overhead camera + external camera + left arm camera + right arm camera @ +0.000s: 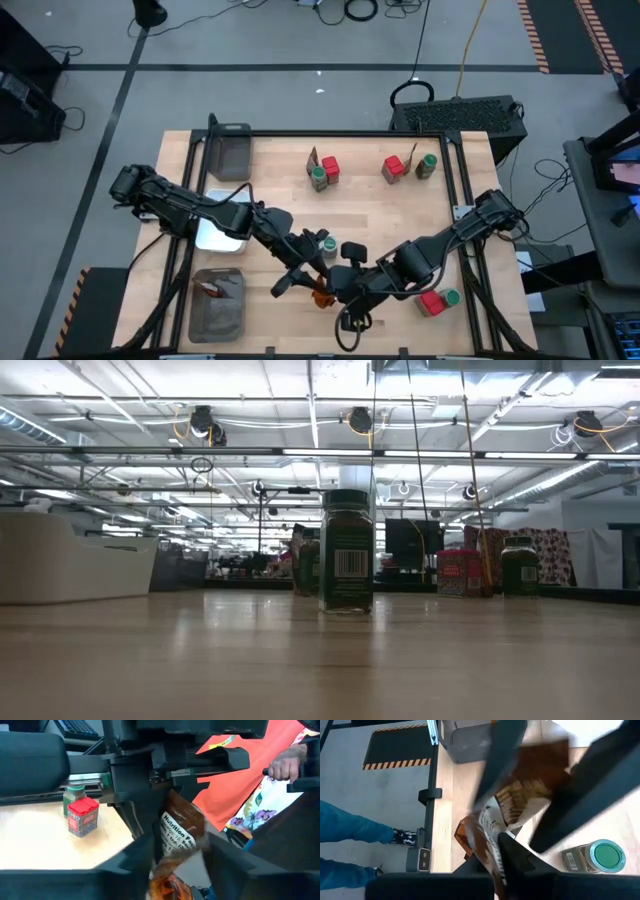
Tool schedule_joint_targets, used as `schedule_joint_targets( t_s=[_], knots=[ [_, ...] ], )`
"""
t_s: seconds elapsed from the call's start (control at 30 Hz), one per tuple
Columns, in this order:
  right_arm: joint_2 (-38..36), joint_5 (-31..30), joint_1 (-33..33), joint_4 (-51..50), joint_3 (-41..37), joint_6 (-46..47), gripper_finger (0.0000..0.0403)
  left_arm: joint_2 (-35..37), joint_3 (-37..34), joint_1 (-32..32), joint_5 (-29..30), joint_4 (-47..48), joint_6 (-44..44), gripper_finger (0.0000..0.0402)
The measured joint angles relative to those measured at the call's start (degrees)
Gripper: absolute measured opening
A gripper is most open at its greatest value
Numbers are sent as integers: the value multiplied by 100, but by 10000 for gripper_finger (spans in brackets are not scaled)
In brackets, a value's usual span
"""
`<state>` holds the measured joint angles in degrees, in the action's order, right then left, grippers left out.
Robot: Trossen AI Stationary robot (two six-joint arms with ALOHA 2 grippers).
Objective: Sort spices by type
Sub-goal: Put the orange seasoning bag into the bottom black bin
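left claw (pixel 308 283) — fingers astride sachet (pixel 180 832), grip unclear | right claw (pixel 335 292) — clenched on sachet

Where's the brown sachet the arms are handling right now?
In the high view the brown sachet is at the table's near-centre edge, between the left gripper and right gripper, just below a green-lidded jar.

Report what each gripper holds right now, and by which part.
Both grippers meet on one brown-orange sachet. The right gripper pinches one end; the left gripper straddles the other end, its grip not yet sure.
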<state>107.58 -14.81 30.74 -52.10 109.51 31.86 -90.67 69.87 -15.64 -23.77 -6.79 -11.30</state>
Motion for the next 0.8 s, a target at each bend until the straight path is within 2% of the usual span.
schedule_joint_targets(
  t_s=[0.1,0.17,0.37,0.47,0.7,0.8],
  knots=[
    [-1,0,0,2,0,0,0,0,0,11,0,-2,16,47],
    [0,-8,0,2,0,0,0,0,0,29,0,2,4,14],
    [0,-12,0,-3,0,40,1,0,0,103,2,4,10,5],
    [-1,-22,0,-2,0,52,13,26,0,143,12,24,2,4],
    [-27,22,4,-150,0,393,92,103,0,196,26,94,-26,2],
    [-97,32,7,-482,0,581,133,269,1,232,30,434,-26,2]
  ],
)
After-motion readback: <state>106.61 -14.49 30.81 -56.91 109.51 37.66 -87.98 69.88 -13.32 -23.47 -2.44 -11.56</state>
